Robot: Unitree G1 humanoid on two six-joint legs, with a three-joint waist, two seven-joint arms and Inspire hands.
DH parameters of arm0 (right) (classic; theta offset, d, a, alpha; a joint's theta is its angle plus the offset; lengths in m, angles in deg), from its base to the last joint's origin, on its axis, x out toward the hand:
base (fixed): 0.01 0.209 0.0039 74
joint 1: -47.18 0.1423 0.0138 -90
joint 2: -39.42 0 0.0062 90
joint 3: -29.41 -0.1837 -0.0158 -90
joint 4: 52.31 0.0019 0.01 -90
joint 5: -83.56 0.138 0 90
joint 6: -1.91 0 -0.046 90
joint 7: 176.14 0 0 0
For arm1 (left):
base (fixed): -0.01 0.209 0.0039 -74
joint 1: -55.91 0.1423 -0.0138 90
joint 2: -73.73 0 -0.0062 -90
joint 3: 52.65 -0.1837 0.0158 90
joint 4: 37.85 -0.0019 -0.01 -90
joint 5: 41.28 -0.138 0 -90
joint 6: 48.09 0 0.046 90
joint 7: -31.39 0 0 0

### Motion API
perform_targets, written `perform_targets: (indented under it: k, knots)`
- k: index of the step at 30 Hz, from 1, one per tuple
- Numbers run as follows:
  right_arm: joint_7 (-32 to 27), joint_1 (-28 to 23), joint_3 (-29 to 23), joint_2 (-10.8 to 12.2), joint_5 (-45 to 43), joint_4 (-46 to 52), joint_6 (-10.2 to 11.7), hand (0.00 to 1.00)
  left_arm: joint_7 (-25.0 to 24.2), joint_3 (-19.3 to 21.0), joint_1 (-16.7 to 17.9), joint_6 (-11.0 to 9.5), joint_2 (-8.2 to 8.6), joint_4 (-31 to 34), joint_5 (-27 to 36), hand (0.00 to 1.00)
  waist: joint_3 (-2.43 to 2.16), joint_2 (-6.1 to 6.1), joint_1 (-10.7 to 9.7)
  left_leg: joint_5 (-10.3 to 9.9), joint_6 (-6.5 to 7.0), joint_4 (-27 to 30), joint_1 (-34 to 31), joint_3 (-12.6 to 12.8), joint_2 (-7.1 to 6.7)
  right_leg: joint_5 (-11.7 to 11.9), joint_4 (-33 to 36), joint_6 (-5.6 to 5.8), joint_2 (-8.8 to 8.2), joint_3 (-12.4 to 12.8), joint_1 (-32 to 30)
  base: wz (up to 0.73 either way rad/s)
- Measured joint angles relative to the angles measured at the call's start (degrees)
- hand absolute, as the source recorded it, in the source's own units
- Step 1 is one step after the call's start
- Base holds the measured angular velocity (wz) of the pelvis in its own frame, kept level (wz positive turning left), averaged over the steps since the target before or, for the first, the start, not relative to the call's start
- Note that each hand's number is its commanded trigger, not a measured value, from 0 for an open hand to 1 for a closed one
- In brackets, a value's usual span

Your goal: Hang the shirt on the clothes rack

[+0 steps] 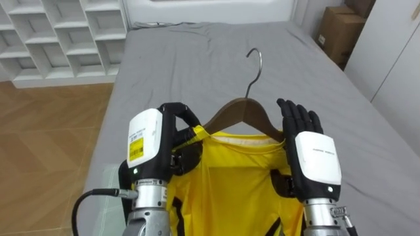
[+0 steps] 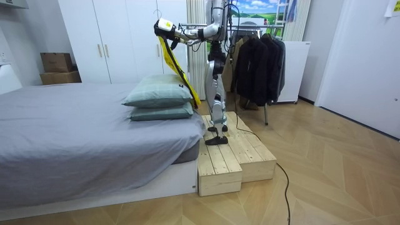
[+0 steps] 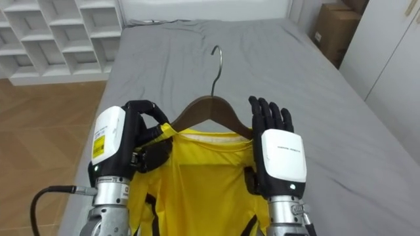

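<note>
**Shirt on its hanger, held high over the bed (image 1: 197,59)**

My left robot hand (image 1: 172,141) curls round one end of the hanger (image 1: 239,111), gripping the yellow shirt (image 1: 239,177) so nothing slips; my right robot hand (image 1: 314,157), fingers straight, steadies the other end, keeping it level for the rack (image 2: 259,37)

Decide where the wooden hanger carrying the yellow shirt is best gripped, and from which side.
Probably grip the wooden hanger at its bare crown below the metal hook, coming from the right. That wood is clear of the yellow shirt. The left hand curls round the left end, and the right hand, fingers straight, stands beside it.
</note>
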Motion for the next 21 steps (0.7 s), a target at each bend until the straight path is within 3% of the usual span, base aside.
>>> perform_targets:
  k: [1,2,4,5,6,21]
  knots:
    - [0.00,0.00,0.00,0.00,0.08,-0.02,0.00,0.16,-0.04,0.00,0.00,0.00,0.01,0.00,0.00,1.00,0.00,0.00,0.00,0.00,0.00,0.00,0.00,0.00,0.00,0.00,0.00,0.00,0.00,0.00,0.00,0.00]
    - [0.00,0.00,0.00,0.00,0.10,-0.03,0.01,0.51,-0.06,0.00,0.00,0.00,0.01,0.00,0.00,1.00,0.00,0.00,-0.04,0.00,0.00,0.00,0.01,0.01,0.00,0.00,-0.02,0.00,0.00,0.01,0.00,0.00]
    - [0.00,0.00,0.02,0.00,0.09,-0.15,0.07,0.76,-0.07,0.00,0.00,-0.01,0.01,0.00,0.06,1.00,0.01,0.00,-0.06,0.00,0.00,0.00,0.02,0.04,0.00,0.00,-0.03,0.00,-0.01,-0.05,0.00,0.00]
    - [0.00,0.00,0.02,0.00,0.09,-0.23,0.09,0.96,-0.06,0.00,0.00,-0.01,0.01,0.00,0.11,1.00,0.01,0.00,-0.07,0.00,0.00,0.00,0.03,0.04,0.00,0.00,-0.03,0.00,-0.01,-0.05,0.00,0.00]
    - [0.00,0.02,0.02,0.00,0.10,-0.53,0.16,1.00,-0.06,0.00,0.00,-0.01,0.01,0.00,0.62,1.00,0.01,0.00,-0.08,0.00,0.00,0.00,0.04,0.04,0.00,0.00,-0.03,0.00,-0.02,-0.07,0.02,0.00]
    - [0.34,1.55,-0.30,-0.03,3.69,-2.86,0.21,1.00,0.03,0.04,0.00,-0.60,-0.26,0.00,2.14,1.00,0.42,0.35,-0.16,0.00,0.00,-0.04,0.00,0.06,0.00,0.00,-0.08,0.00,-0.07,-0.33,0.03,0.00]
